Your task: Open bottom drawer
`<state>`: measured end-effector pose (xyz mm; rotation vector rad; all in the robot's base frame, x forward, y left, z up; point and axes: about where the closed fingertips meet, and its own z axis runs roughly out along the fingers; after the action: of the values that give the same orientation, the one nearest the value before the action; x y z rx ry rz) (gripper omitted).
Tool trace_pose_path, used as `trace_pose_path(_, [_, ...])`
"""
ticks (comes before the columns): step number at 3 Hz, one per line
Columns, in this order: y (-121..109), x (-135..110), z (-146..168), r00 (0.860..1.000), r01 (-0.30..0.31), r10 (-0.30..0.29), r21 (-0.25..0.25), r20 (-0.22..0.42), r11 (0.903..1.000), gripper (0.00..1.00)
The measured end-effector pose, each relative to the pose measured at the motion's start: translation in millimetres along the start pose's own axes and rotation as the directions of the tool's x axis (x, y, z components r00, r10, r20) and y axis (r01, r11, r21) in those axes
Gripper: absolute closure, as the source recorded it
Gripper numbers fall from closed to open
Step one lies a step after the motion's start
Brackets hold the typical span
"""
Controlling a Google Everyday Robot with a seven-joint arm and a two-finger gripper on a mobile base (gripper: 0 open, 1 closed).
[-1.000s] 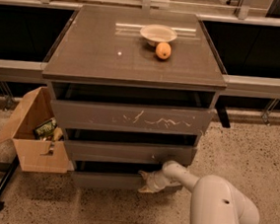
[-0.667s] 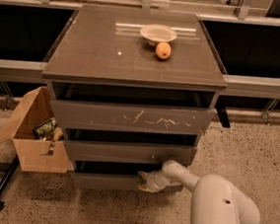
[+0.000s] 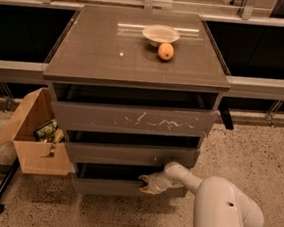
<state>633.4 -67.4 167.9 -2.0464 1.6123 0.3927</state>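
Note:
The bottom drawer [image 3: 110, 187] is the lowest, plain dark grey-brown front of the cabinet [image 3: 137, 60]. A dark gap shows above its top edge. My gripper [image 3: 147, 184] is at the top edge of that front, right of its middle, at the end of my white arm [image 3: 223, 208], which comes in from the lower right. Above are the middle drawer [image 3: 123, 155] and the top drawer [image 3: 131, 118] with white scratch marks; both stand slightly out.
A white bowl [image 3: 160, 34] and an orange [image 3: 165, 51] sit on the cabinet top. An open cardboard box [image 3: 34, 140] with items stands on the floor at the left, beside a black leg [image 3: 1, 190]. Speckled floor lies in front.

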Motion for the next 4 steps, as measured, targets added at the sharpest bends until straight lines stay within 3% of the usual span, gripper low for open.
trace_pose_path(1, [0.0,0.0,0.0,1.000,0.000,0.000,0.000,0.000,1.0000,0.40])
trace_pose_path(2, [0.1,0.0,0.1,1.000,0.000,0.000,0.000,0.000,1.0000,0.08])
trace_pose_path(3, [0.1,0.0,0.1,1.000,0.000,0.000,0.000,0.000,1.0000,0.00])
trace_pose_path(4, [2.1,-0.6,0.3,1.000,-0.001,0.001,-0.006,-0.002,1.0000,0.00])
